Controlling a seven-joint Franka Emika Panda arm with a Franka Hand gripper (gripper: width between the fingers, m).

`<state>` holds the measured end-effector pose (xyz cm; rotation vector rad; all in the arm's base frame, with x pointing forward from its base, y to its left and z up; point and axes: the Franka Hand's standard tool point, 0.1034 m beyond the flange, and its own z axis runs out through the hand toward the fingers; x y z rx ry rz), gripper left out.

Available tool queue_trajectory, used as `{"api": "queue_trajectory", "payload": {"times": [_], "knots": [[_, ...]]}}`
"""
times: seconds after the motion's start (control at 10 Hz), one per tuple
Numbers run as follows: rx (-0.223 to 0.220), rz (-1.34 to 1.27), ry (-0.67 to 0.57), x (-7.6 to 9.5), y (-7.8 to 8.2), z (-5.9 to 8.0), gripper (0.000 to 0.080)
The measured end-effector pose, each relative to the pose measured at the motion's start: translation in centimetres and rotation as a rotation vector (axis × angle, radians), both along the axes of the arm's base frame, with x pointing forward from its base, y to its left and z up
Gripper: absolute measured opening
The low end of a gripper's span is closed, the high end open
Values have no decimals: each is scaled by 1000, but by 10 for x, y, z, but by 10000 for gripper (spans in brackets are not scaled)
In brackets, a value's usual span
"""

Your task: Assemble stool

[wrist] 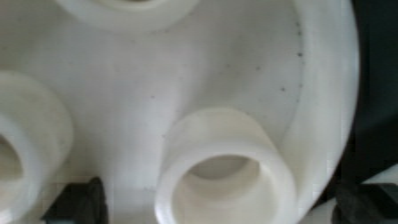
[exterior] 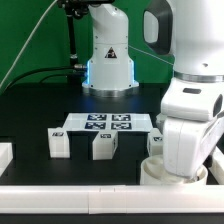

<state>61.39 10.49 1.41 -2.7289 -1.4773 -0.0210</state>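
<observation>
The white round seat disc (wrist: 160,90) fills the wrist view, its hollow sockets facing me; one socket (wrist: 222,172) lies between my fingers. My gripper (wrist: 228,208) is low over the disc. One dark finger (wrist: 80,200) shows on one side and the other at the far edge, set wide apart and gripping nothing. In the exterior view the arm covers most of the seat disc (exterior: 150,169) at the front right. Two white block legs (exterior: 60,143) (exterior: 103,147) stand before the marker board (exterior: 105,123). A third leg (exterior: 156,141) is partly hidden by the arm.
A plain white border rail (exterior: 90,196) runs along the table's front edge, close to the seat disc. A white block (exterior: 5,156) sits at the exterior view's left edge. The robot's base (exterior: 108,60) stands behind the marker board.
</observation>
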Motion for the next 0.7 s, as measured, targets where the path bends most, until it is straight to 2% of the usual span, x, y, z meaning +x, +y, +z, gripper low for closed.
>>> {"api": "queue_trajectory", "payload": {"times": [0.5, 0.7], "knots": [[-1, 1, -1, 0, 0, 1, 649], [-4, 0, -4, 4, 5, 28, 649]]}}
